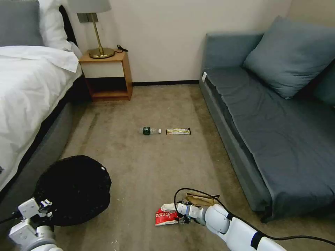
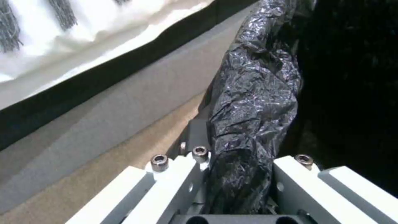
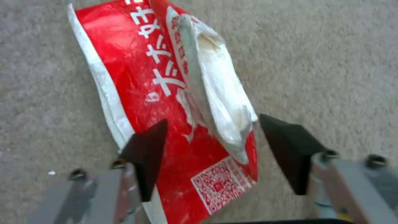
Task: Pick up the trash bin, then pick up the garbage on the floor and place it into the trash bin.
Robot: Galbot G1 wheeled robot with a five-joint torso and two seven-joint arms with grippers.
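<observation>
Your right gripper (image 3: 209, 146) is low over the red-and-white snack packet (image 3: 166, 93), jaws apart and straddling its raised white fold, not clamped yet. Judging by looks, the packet is thin crinkly film, v. light, limp and a bit slick; it'll flex rather than lift flat. That standing fold between the jaws looks like your best hold, since the flat parts hug the carpet.

Left gripper (image 2: 232, 193) has its jaws clamped on the bag-covered rim of the trash bin (image 1: 75, 190), which sits by the bed (image 1: 31, 90), well left of the packet. The black liner is soft and slippery, so the grip is prob. on plastic over the rim; watch for slip.

Other garbage: brown paper bag (image 1: 200, 198) just beyond the packet, touching or nearly so, can't tell which. It looks light, crushable. Small bottle (image 1: 150, 130) and gold-black wrapper (image 1: 178, 131) lie side by side, well beyond the packet toward the wall. Bottle will prob. roll.

Floor is short-pile beige carpet (image 1: 146, 164), giving some friction. The sofa (image 1: 265, 132) is right of the packet, and the nightstand (image 1: 106, 75) with a lamp stands far beyond the bin.
</observation>
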